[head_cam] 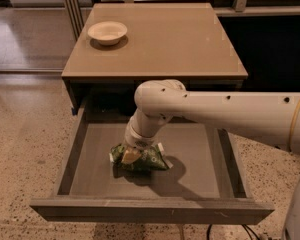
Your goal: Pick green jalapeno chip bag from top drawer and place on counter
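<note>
- The top drawer (pixel 151 210) is pulled all the way out from under the counter (pixel 175 41). That leaves its grey floor open from above, so the arm (pixel 230 113) can reach straight down into it.
- The green jalapeno chip bag (pixel 151 160) lies on the drawer floor, a bit left of centre and roughly midway front to back. It's crumpled and flat-ish, with a white sealed edge poking out on each side.
- The hand (pixel 131 154) is right down on the left part of the bag, touching it, with the wrist coming in steeply from above. My guess is that's because a floppy foil bag lying flat is easiest to grab from the top.
- Honestly can't tell if the hand is spread or clamped on the foil, since the wrist blocks most of it.
- The bag looks like it's resting on the floor, not lifted, so I'd say this is the grasp step, with the lift and the placing not yet done.
- Up on the counter a white bowl (pixel 107 32) sits in the far left corner, well away from the drawer. The rest of the top looks like the obvious landing spot.
</note>
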You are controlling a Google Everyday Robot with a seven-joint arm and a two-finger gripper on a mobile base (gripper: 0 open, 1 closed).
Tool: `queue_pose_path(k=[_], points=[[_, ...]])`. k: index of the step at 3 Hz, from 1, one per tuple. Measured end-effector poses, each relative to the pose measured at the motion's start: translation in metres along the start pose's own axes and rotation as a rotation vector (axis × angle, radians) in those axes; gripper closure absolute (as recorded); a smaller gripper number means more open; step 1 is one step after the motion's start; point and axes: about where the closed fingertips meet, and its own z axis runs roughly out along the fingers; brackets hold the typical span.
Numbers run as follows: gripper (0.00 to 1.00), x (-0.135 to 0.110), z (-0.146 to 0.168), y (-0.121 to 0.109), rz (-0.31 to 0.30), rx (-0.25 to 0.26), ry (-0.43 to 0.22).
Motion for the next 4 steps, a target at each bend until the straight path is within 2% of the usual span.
queue_pose_path(k=[1,2,4], points=[[1.00,-0.018,-0.039,-0.007,-0.038,-0.015,-0.021],[1.00,-0.037,-0.084,-0.016,-0.076,-0.022,-0.073],[1.00,-0.052,-0.170,-0.044,-0.094,0.021,-0.260]])
